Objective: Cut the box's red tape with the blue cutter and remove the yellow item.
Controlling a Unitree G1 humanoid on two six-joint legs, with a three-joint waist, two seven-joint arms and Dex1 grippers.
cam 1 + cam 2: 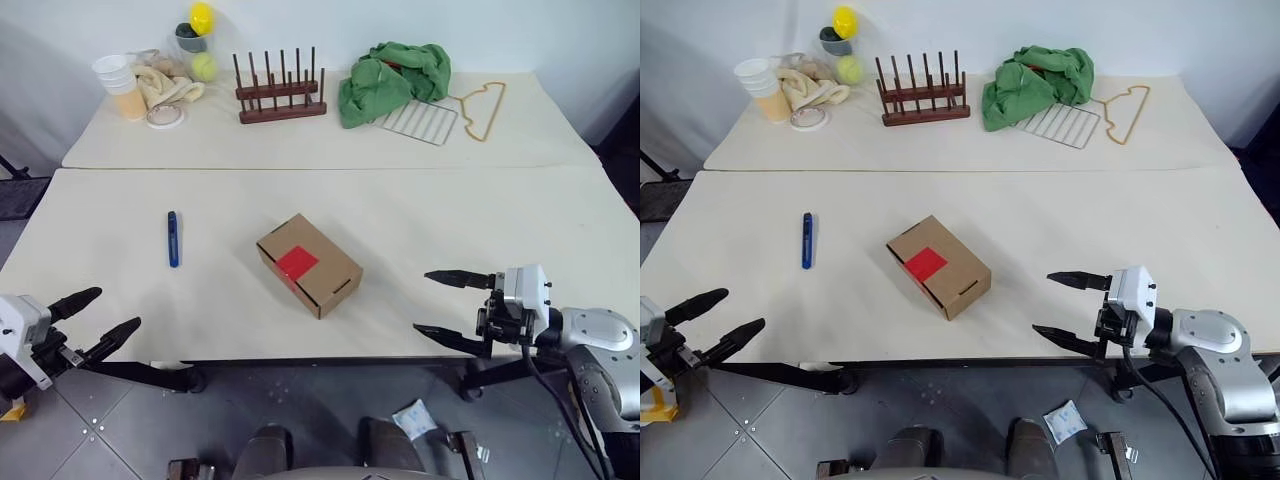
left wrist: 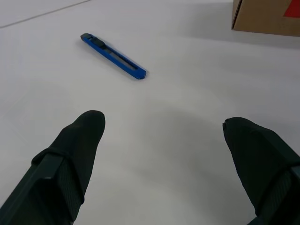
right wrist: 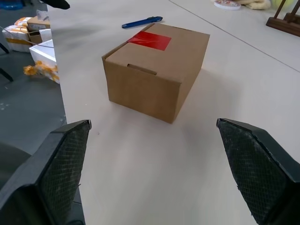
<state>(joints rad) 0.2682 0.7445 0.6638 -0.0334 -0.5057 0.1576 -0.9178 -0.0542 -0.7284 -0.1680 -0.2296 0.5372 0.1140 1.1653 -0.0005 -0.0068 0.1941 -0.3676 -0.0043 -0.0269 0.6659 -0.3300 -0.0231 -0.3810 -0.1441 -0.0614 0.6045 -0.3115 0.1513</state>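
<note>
The closed brown box (image 1: 310, 265) lies at an angle in the middle of the near table (image 1: 450, 220), with the red tape (image 1: 297, 262) square over its top seam. To its left, apart from it, the blue cutter (image 1: 173, 238) lies flat on the table. My left gripper (image 1: 118, 308) hovers open at the table's front left edge, pointing toward the cutter (image 2: 114, 56). At the front right edge my right gripper (image 1: 423, 302) is open too and faces the box (image 3: 154, 79). Both grippers are empty. The yellow item is in plain view.
On the far table stand a wooden peg rack (image 1: 280, 92), a green cloth (image 1: 393, 78) over a wire grid (image 1: 420, 122), a yellow wire hanger (image 1: 485, 108), stacked cups (image 1: 120, 82), a tape roll (image 1: 165, 117) and a tennis ball (image 1: 204, 66).
</note>
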